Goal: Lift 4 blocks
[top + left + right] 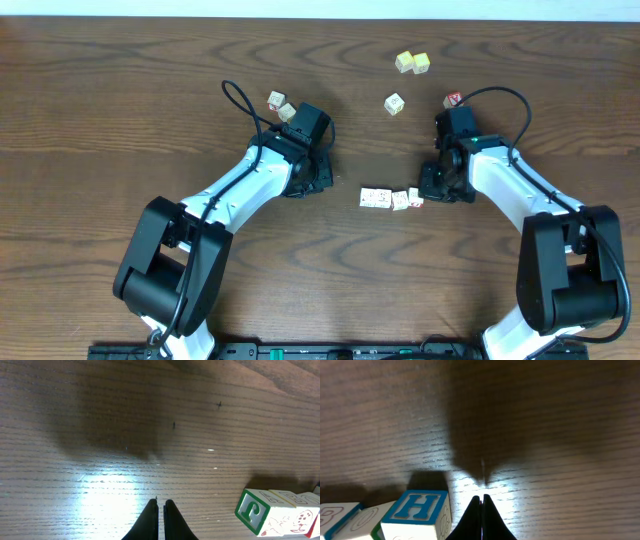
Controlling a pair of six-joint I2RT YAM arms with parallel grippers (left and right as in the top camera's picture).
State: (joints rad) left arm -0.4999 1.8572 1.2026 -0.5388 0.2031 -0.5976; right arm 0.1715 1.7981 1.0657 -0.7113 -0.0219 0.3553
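We flank the cream-white wooden alphabet cubes (378, 198).
The left pincer (161, 504) and right pincer (481, 497) are closed, empty; next, we likely squeeze inward.

Two yellow cubes (404, 62), wooden table (100, 100)

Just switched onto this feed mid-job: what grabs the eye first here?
A short row of blocks lies in the middle of the table, flanked by the left gripper and the right gripper, both shut, empty and low over the wood. Further back, loose cubes are scattered, among them a yellow pair side by side.
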